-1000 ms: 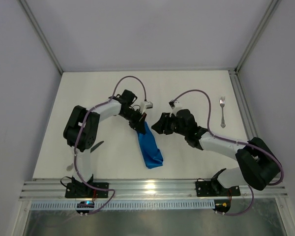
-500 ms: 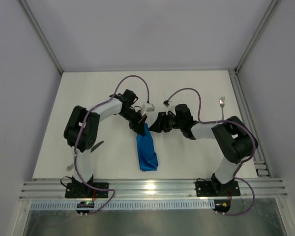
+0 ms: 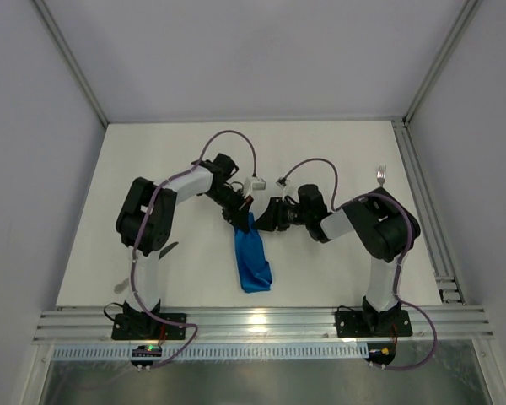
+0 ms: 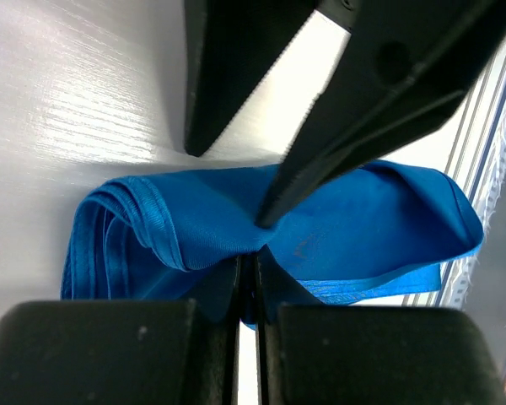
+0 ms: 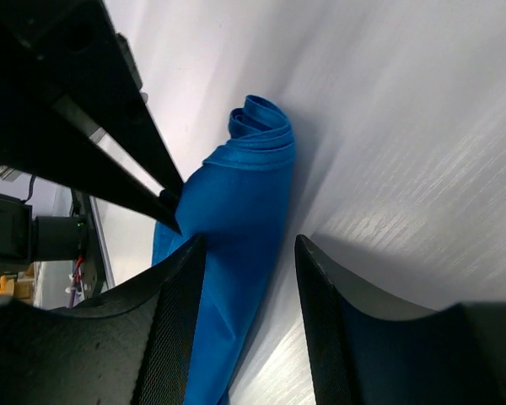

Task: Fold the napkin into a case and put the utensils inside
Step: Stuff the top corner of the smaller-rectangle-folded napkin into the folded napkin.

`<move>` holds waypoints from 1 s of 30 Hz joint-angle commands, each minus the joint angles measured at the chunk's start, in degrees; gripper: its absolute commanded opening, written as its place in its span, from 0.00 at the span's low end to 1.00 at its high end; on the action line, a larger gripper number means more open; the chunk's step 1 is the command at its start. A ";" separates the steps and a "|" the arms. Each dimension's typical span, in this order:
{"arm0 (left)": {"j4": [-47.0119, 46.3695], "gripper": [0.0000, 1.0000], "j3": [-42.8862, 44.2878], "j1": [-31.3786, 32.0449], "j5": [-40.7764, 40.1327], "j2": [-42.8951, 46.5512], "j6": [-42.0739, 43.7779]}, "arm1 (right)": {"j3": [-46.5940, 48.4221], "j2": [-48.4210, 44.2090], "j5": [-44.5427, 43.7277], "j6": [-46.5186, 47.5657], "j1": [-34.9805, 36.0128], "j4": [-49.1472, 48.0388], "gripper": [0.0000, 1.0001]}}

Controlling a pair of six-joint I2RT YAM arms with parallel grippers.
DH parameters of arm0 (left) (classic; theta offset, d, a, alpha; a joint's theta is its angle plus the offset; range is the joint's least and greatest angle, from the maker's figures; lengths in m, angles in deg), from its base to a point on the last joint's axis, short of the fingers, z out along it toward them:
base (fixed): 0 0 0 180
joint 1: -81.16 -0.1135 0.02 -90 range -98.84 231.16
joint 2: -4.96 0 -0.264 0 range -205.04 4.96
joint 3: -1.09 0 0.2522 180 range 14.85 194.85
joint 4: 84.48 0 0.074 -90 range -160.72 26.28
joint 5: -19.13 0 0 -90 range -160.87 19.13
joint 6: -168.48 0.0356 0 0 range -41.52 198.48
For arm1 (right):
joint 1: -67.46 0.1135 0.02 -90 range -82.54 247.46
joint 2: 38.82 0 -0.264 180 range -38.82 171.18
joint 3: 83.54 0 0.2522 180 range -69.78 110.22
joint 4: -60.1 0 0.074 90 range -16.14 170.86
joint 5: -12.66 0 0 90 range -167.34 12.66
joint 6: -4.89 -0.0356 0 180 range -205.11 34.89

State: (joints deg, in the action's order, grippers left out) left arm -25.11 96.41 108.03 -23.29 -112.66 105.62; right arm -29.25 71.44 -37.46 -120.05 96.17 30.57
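The napkin [image 3: 251, 257] is a narrow, folded bright blue strip lying on the white table [image 3: 320, 152], its layered end curled [image 5: 257, 126]. My left gripper [image 3: 241, 216] is shut on the napkin's far end, with cloth pinched between its fingers [image 4: 247, 274]. My right gripper [image 3: 262, 217] faces it from the right and is open. It straddles the same end [image 5: 249, 253], and its left finger [image 5: 173, 329] touches the cloth. The silver fork [image 3: 380, 175] lies at the far right, partly hidden by the right arm. A dark knife-like piece [image 3: 169, 248] lies just right of the left arm.
A small pale object [image 3: 120, 288] lies near the left arm's base. A metal rail [image 3: 413, 186] runs along the table's right edge and another [image 3: 261, 321] along the near edge. Grey walls enclose the table.
My right gripper has swung left up to the napkin's held end, and its arm now covers part of the fork. The napkin's near end has shifted slightly left. My left gripper keeps its grip.
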 commanded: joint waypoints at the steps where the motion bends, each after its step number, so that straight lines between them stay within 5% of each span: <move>1: -1.40 0.00 2.90 0.20 0.60 -0.68 -2.17 | -2.29 -2.58 3.28 -0.22 0.12 -6.11 0.51; 9: 1.41 0.00 3.34 0.20 2.87 -0.42 0.54 | -3.62 -5.15 2.32 5.49 0.21 1.45 0.54; 18: 9.50 0.00 5.27 -0.07 8.15 -1.12 9.78 | -2.83 1.27 2.74 2.68 0.29 -4.61 0.54; 22: 10.38 0.00 7.12 -0.07 7.80 -2.78 9.61 | -2.21 2.50 4.42 2.59 0.56 -5.57 0.46; 24: 9.25 0.00 6.95 -0.07 5.79 -2.88 7.33 | -2.74 2.77 4.86 1.46 0.56 -7.24 0.32; 26: 4.95 0.00 5.55 -0.07 3.07 -2.26 2.43 | -3.35 2.60 4.95 1.01 0.56 -8.92 0.19; 30: -2.09 0.02 3.96 -0.24 -6.34 -2.34 -8.29 | -3.97 1.45 4.77 1.19 0.65 -8.92 0.11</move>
State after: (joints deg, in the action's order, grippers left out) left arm -21.26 100.78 108.10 -23.73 -115.92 106.84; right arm -32.57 73.47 -32.61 -119.13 96.57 24.65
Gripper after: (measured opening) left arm 0.023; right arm 0.132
